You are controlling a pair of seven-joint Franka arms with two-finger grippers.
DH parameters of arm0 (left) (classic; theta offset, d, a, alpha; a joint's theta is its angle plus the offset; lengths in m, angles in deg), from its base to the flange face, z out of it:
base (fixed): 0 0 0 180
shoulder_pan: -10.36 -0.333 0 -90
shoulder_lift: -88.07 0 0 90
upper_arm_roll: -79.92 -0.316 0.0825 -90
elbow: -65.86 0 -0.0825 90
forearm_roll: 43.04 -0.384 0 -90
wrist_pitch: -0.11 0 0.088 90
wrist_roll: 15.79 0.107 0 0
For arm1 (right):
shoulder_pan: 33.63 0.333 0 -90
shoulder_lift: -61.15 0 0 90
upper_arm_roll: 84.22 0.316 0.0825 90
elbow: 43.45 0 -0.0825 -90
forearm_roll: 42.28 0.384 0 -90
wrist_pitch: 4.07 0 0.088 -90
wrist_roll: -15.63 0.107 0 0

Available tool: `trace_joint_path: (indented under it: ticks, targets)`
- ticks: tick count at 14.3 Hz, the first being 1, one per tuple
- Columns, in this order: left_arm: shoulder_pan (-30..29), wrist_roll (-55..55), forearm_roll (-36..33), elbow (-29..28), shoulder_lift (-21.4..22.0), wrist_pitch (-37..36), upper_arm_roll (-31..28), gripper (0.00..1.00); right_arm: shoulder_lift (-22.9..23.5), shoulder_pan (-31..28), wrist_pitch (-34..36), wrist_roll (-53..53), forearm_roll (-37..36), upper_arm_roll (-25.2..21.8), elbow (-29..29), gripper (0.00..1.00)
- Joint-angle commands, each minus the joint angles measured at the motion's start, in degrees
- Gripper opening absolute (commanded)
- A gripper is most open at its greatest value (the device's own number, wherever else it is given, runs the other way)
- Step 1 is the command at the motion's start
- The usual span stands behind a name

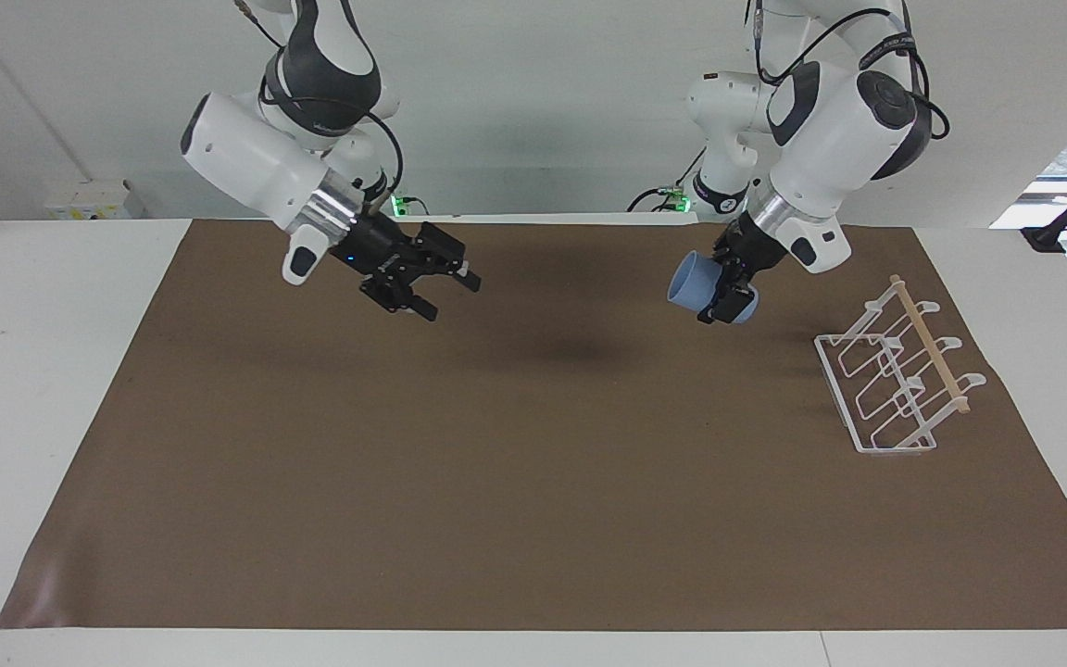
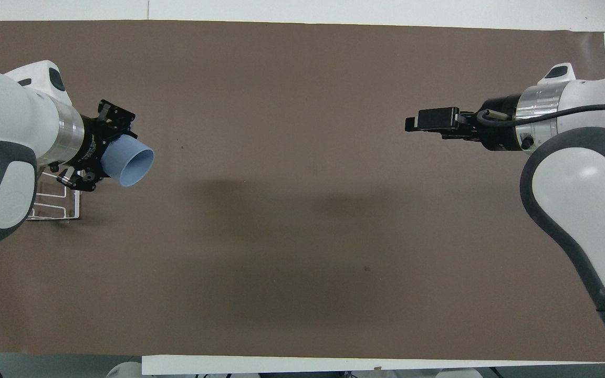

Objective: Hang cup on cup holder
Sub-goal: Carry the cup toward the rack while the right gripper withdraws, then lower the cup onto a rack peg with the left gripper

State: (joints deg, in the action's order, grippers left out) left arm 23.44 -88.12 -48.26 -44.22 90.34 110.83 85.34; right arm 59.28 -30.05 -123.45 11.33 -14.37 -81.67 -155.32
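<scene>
The light blue cup hangs tilted in the air, its mouth turned toward the middle of the table. My left gripper is shut on the cup's base end. In the overhead view the cup and left gripper hang over the mat just beside the cup holder, which the left arm mostly hides. The white wire cup holder with its wooden rod stands on the mat at the left arm's end, with nothing on its prongs. My right gripper is open and holds nothing, raised over the mat toward the right arm's end.
A brown mat covers most of the white table. Nothing else lies on it between the two arms.
</scene>
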Motion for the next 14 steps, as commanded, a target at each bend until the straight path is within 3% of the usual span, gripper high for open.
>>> trace_joint_path:
  ticks: [1,4,6,8,10,14]
  targets:
    - [3.6,-1.0,-17.5,-0.3,-3.2,1.7,0.4,0.00,-0.3,-2.9,8.0,-0.2,-13.7,0.8,4.9,0.99]
    - [4.1,-7.7,-36.6,-0.3,-6.3,0.4,0.4,0.00,3.2,-4.6,24.1,-0.1,-25.8,0.8,18.6,0.99]
    - [4.9,-17.0,-52.2,-0.1,-11.9,-3.0,0.4,0.00,3.1,-6.3,30.2,-0.2,-29.7,0.7,22.4,0.99]
    - [5.2,-29.1,-62.2,2.1,-16.8,-8.2,0.4,0.00,3.1,-7.7,35.1,-0.1,-30.7,0.7,25.0,0.99]
    - [5.2,-37.3,-69.1,4.3,-21.3,-14.6,0.5,0.00,2.8,-7.7,36.4,-0.4,-34.0,0.8,25.0,0.99]
    - [5.6,-41.7,-73.8,4.6,-22.0,-20.6,0.4,0.00,2.4,-9.5,38.0,-2.6,-33.1,0.8,24.1,0.99]
